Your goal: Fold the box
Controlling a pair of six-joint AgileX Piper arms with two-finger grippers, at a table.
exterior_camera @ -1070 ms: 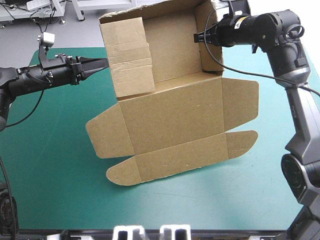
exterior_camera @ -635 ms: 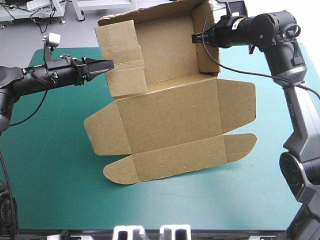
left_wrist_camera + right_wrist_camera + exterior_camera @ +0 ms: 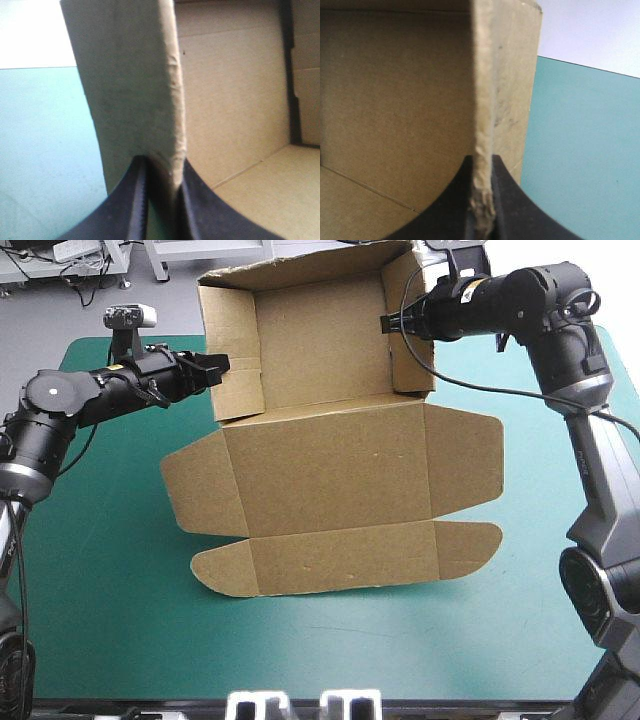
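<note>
Since the left gripper (image 3: 216,367) and right gripper (image 3: 390,322) each pinch a side wall of the brown box (image 3: 330,470) — fingers all but closed — uneven pulling could tear one.

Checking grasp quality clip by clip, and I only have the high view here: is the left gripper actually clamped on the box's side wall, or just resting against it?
Observer: Clamped. In the left wrist view the left gripper is all but shut on the box, and the wall's edge rises between its fingers.
Operator: And the right gripper?
Observer: Same kind of grip. The right gripper pinches the opposite wall, and the board edge between its fingers looks frayed.
</note>
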